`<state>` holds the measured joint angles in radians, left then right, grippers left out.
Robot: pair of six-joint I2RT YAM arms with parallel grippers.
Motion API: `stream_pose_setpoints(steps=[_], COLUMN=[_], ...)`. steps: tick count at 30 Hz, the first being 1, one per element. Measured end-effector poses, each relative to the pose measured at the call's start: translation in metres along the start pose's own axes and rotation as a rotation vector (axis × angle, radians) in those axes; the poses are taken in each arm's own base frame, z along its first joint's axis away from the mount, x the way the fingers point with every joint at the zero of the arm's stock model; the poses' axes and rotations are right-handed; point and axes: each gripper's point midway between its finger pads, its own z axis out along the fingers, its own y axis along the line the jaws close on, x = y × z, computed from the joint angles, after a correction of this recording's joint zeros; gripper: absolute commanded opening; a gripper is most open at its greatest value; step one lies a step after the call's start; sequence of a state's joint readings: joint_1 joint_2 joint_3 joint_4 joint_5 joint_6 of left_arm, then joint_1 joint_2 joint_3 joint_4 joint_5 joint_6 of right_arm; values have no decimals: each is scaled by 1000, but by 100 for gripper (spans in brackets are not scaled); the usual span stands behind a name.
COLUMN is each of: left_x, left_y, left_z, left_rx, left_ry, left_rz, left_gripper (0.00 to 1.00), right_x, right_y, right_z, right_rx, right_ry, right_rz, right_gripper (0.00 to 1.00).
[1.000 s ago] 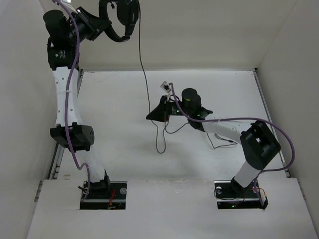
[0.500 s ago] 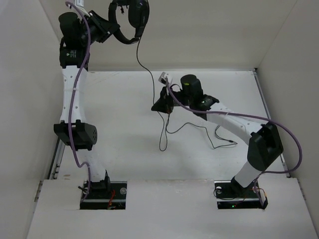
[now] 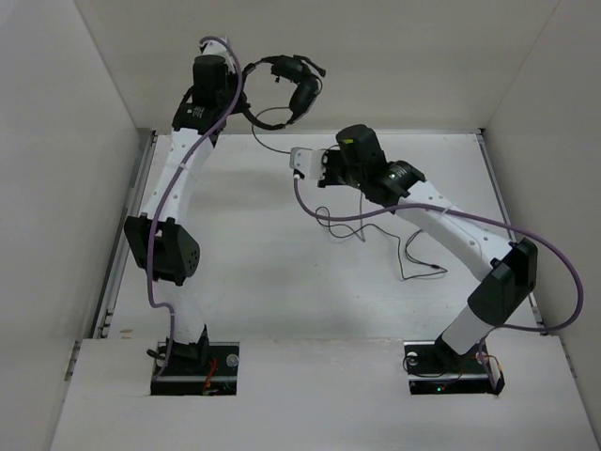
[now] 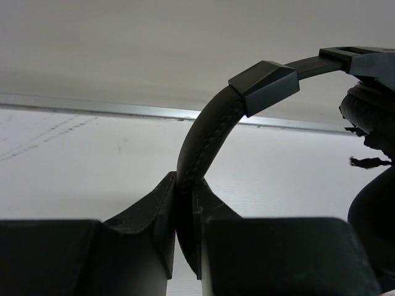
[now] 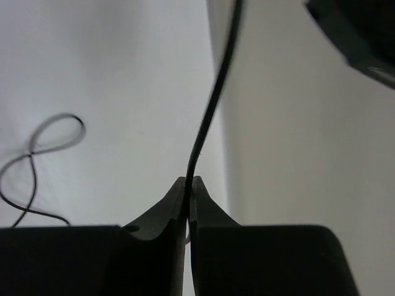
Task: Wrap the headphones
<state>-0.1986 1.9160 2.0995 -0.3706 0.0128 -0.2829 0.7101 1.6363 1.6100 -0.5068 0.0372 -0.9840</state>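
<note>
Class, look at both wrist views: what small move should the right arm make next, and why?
Probably the right gripper should swing its pinched thin black cable around the small black over-ear headphones, starting a loop. The left gripper clamps the curved headband, and slack cable lies on the white table.

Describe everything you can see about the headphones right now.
Black over-ear headphones, held in the air near the back wall. The left fingers are shut on the stitched, leather-like headband, which ends in a hard plastic slider beside a padded earcup. The thin black cable runs down from them, pinched between the right fingers, and its slack lies looped on the table.
</note>
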Motion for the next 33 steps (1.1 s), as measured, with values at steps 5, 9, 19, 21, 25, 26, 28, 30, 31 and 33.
stream_pose_setpoints(steps=[5,9,19,21,25,26,28,30,31,33], left_x=[30,66,131,139,159,164,172,177,179,184], left_y=[-3,1,-9,-18,-34,-40,-50,-62,-69,-84], left_z=[1,-2,-15,-15,-15,-17,-21,-25,-27,-36], left_rx=[-57,-84,-49,-29,24,42,80,122,147,196], left_ry=[61,164,369,381,424,436,456,463,466,465], left_rz=[177,303,469,486,516,521,529,537,543,562], left_gripper=[1,1,1,1,1,1,0,0,0,0], right_x=[49,77,31,18,-3,-5,-5,3,10,30], right_y=[-67,-152,-236,-232,-221,-218,-212,-208,-206,-203], right_z=[-23,-66,-176,-185,-179,-174,-162,-150,-144,-133], right_rx=[170,405,817,837,825,813,786,757,744,720], right_ry=[183,276,152,103,20,3,-18,-27,-29,-18], right_rz=[-171,-206,-253,-262,-285,-290,-286,-264,-245,-195], right_gripper=[0,0,0,0,0,0,0,0,0,0])
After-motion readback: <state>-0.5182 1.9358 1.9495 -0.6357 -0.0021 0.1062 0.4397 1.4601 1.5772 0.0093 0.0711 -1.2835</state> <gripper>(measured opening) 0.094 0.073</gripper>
